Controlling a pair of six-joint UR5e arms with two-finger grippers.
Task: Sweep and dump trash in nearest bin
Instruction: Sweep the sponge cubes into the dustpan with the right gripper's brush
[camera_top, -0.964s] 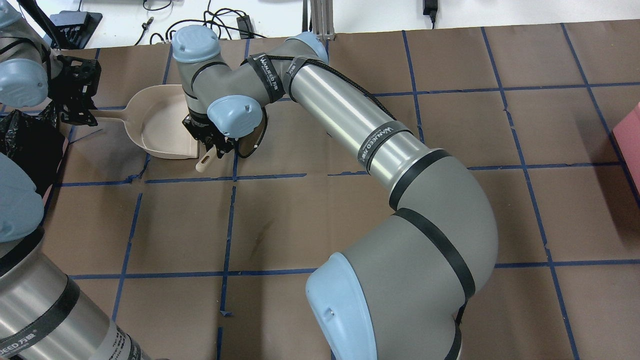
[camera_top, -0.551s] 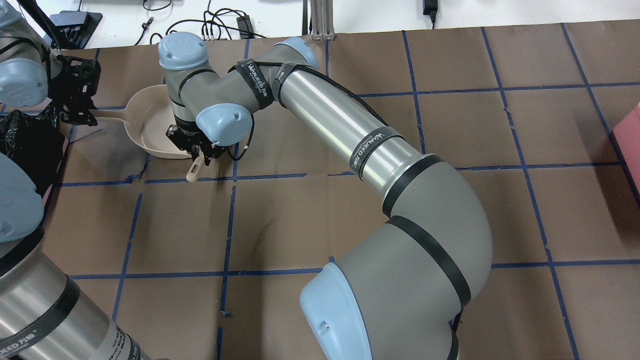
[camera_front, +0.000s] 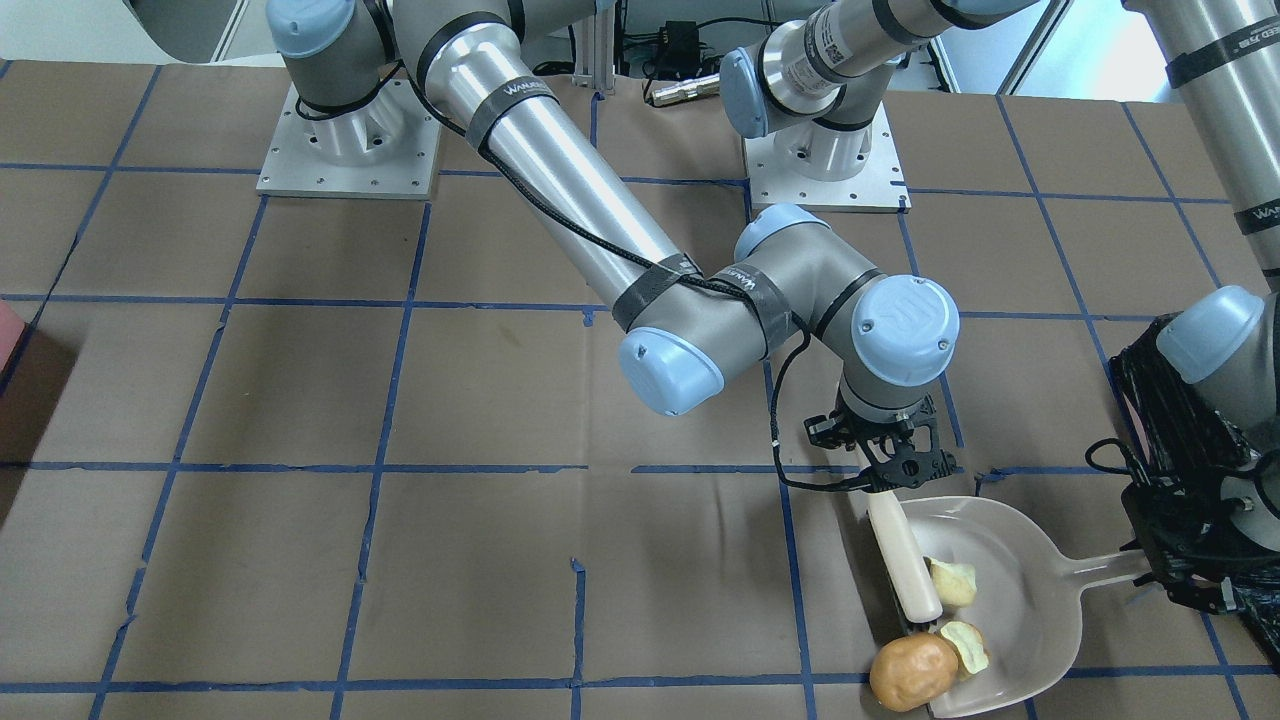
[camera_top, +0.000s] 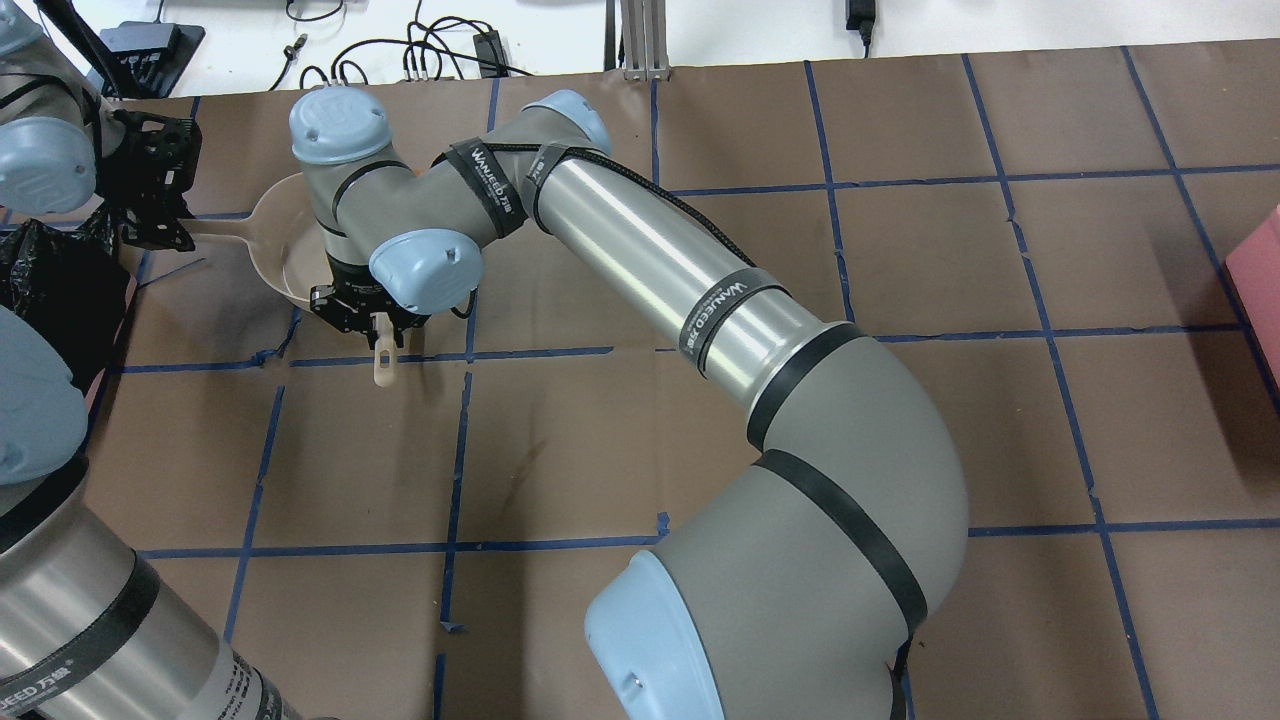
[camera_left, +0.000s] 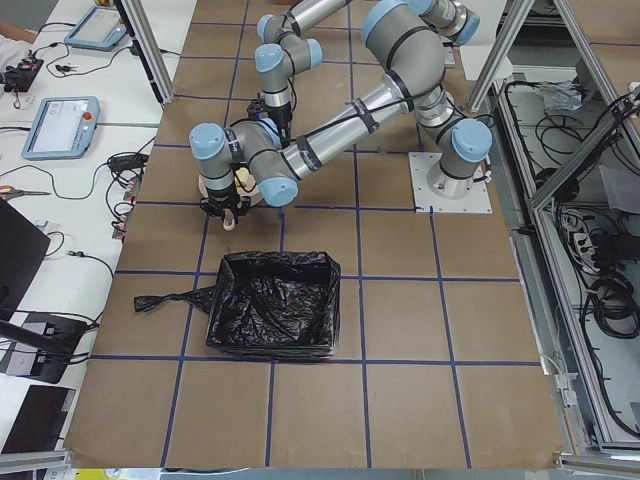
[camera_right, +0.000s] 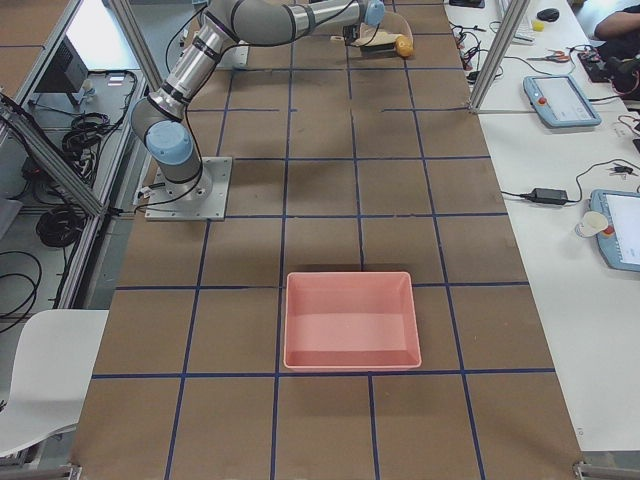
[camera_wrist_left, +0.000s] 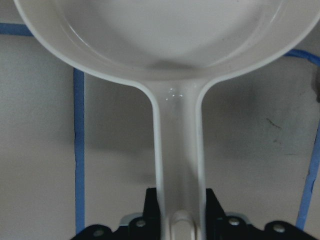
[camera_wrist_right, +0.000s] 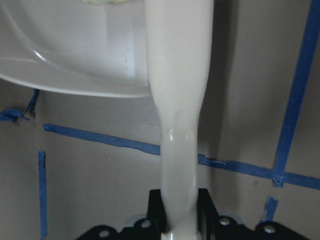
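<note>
Meanwhile, brush (camera_front: 905, 560) clamped in right pincer (camera_front: 886, 478), dustpan (camera_front: 1030, 600) gripped by left pincer (camera_wrist_left: 179, 212), trash lumps (camera_front: 912, 670) just beyond right pincer.

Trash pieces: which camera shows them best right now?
Exterior front-facing: all three show, orange lump at the dustpan lip, two pale chunks inside. Overhead hides them under the right arm; exterior right shows only a distant orange speck.

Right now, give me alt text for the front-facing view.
The right hand holds a cream brush at the mouth of a beige dustpan, whose handle the left hand grips. Two pale chunks lie in the pan; an orange-brown lump sits at its open edge. The black-bagged bin stands far right.
</note>
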